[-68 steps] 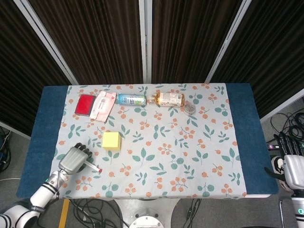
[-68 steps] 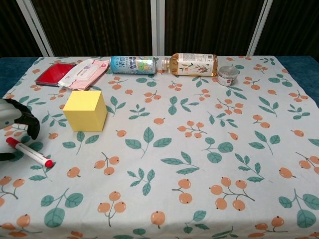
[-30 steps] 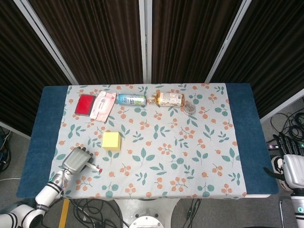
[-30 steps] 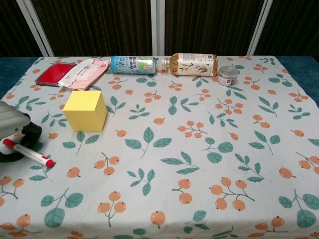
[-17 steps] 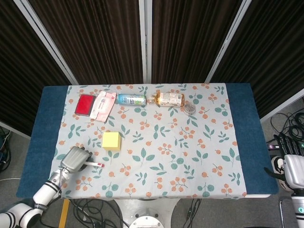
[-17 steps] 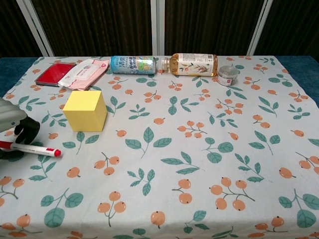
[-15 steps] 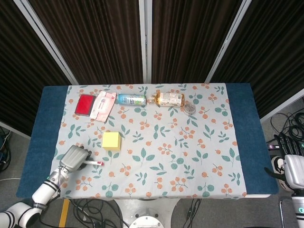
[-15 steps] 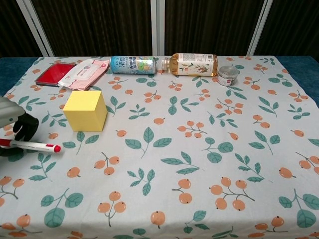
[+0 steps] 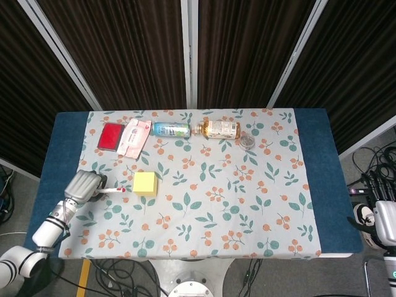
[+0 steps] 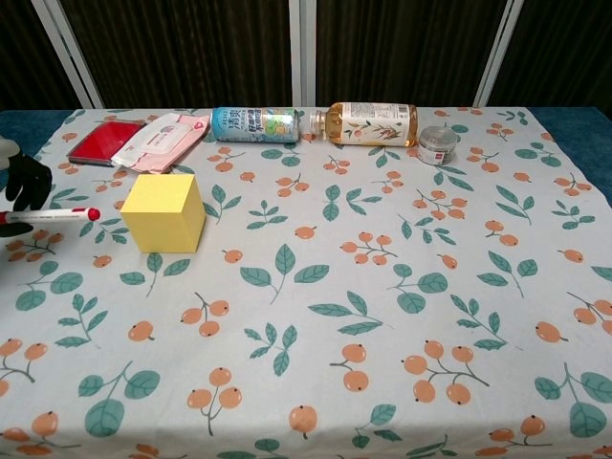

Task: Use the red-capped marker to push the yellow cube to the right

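Observation:
The yellow cube (image 9: 145,184) (image 10: 164,212) stands on the floral cloth at the left side of the table. My left hand (image 9: 83,187) (image 10: 21,183) grips the red-capped marker (image 9: 114,190) (image 10: 53,215) just left of the cube. The marker lies roughly level, its red cap pointing right at the cube's left face with a small gap between them. Only the edge of that hand shows in the chest view. My right hand (image 9: 383,223) hangs off the table's right edge, and how its fingers lie is hidden.
Along the back of the cloth lie a red pad (image 9: 112,135), a wipes pack (image 9: 134,138), a blue can (image 9: 171,129), a tea bottle (image 9: 219,129) and a small tin (image 9: 247,142). Blue table edge (image 9: 318,167) runs along the right.
My left hand lifted the marker from near the front-left edge, carried it toward the back and levelled it, so its red cap now sits close to the cube's left face.

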